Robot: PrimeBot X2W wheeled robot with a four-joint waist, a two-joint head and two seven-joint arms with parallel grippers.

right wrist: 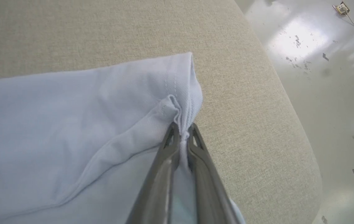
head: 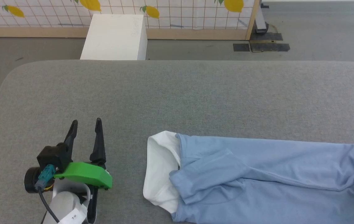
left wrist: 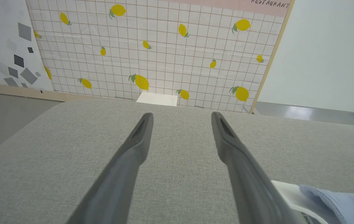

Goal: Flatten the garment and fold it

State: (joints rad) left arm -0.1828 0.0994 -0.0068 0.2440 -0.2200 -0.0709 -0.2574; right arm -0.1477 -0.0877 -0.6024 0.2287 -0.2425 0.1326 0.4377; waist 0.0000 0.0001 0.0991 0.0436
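Head view: a grey fabric-covered table with rounded corners (head: 195, 93) spans the frame. A light blue short-sleeved polo shirt (head: 273, 174) lies on it at about 4 o'clock, stretched sideways and running off the right edge. Its white collar (head: 159, 174) points toward 9 o'clock, and a folded sleeve lies across the body. At 8 o'clock the left gripper (head: 86, 121), dark-fingered with a bright green cover, sits over bare table well apart from the collar, fingers spread and holding nothing. Beyond the table at 12 o'clock stand a white box (head: 114, 37) and a white tiled panel printed with yellow lemons (head: 180, 12).

Left wrist view: the two dark fingers stand wide apart above bare grey fabric. A corner of collar and blue cloth shows at 4 o'clock.

Right wrist view: the right gripper (right wrist: 182, 129) has its fingers pinched tight on a bunched hem corner of the shirt, near the table's rounded edge. Glossy pale floor (right wrist: 335, 77) shows at 2 o'clock.
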